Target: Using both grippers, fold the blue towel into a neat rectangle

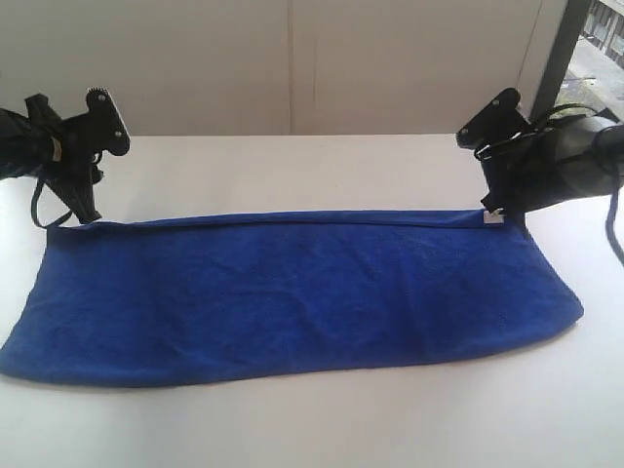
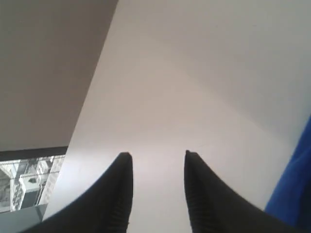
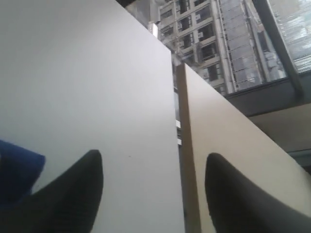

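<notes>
Exterior view: a blue towel [image 1: 292, 297] lies on a white table [image 1: 322, 166], with a black claw at each of its far corners.
Cloth position: spread flat across the middle of the table, long side running left to right, its left end at the left edge of the picture.
Cloth form: a second edge line runs just inside the far edge, so two layers show there. The near edge bows outward and the surface is lightly wrinkled.
Tag: a white tag [image 1: 494, 218] sits at the far right corner of the cloth.
Left arm: the left gripper [image 1: 86, 210] hangs over the far left corner, tips pointing more sideways than down. The tips do not touch the cloth.
Left claw, left wrist view: its fingers [image 2: 119, 194] stand apart with bare table between them and hold nothing. A blue edge shows beside one finger.
Right arm: the right gripper [image 1: 509, 216] hangs at the far right corner, tips in the air.
Right claw, right wrist view: jaws spread wide, nothing between them. A blue corner lies beside one finger.
Backdrop: pale wall panels [image 1: 409, 58] stand behind the table, and buildings [image 3: 228, 43] show through a window.
</notes>
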`<state>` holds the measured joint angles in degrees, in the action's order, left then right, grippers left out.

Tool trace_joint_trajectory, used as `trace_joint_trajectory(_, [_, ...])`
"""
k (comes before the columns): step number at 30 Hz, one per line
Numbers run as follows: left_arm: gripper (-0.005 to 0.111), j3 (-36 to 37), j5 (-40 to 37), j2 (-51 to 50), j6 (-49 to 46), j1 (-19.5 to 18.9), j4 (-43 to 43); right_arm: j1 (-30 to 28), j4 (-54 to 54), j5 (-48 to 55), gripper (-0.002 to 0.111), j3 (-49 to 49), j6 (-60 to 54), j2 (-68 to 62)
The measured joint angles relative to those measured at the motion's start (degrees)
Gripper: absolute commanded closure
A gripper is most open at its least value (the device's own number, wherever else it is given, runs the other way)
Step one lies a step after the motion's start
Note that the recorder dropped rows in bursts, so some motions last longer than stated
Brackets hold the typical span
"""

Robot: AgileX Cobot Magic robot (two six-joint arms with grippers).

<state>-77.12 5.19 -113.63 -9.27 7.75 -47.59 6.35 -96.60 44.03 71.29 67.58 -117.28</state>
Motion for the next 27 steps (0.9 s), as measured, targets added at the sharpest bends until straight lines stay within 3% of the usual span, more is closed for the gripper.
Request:
trace_joint_trajectory(1, [0.07, -0.59, -1.75, 0.47, 0.0, 0.0, 0.0, 0.0, 1.85, -1.88, 0.059, 0.0, -1.24, 0.82])
trace_joint_trajectory(2, [0.08, -0.98, -3.06, 0.95, 0.0, 0.0, 0.0, 0.0, 3.68, -3.99, 0.067, 0.0, -3.23, 1.51])
trace_joint_trajectory(6, [0.107, -1.28, -13.98, 4.42, 2.1, 0.41, 4.62, 0.0, 23.27, -13.81, 0.088, 0.0, -22.85, 6.84])
trace_joint_trajectory(11, [0.107, -1.38, -28.83, 8.23, 0.71, 3.17, 21.29, 0.0, 56.88, -11.97, 0.108, 0.0, -54.31, 12.74])
trace_joint_trajectory(16, [0.107, 0.4, -45.15, 8.93, -19.86, 7.02, 47.59, 0.0, 75.7, -2.36, 0.108, -1.44, -69.61, 13.96])
trace_joint_trajectory(22, [0.107, 13.36, -40.19, 8.93, -21.04, 7.77, 52.25, 0.0, 80.34, -4.71, 0.108, -9.82, -71.27, 12.75])
trace_joint_trajectory(27, [0.107, 18.76, -34.36, 9.43, -20.82, 7.77, 52.49, 0.0, 80.84, -6.34, 0.108, -13.09, -71.4, 12.63])
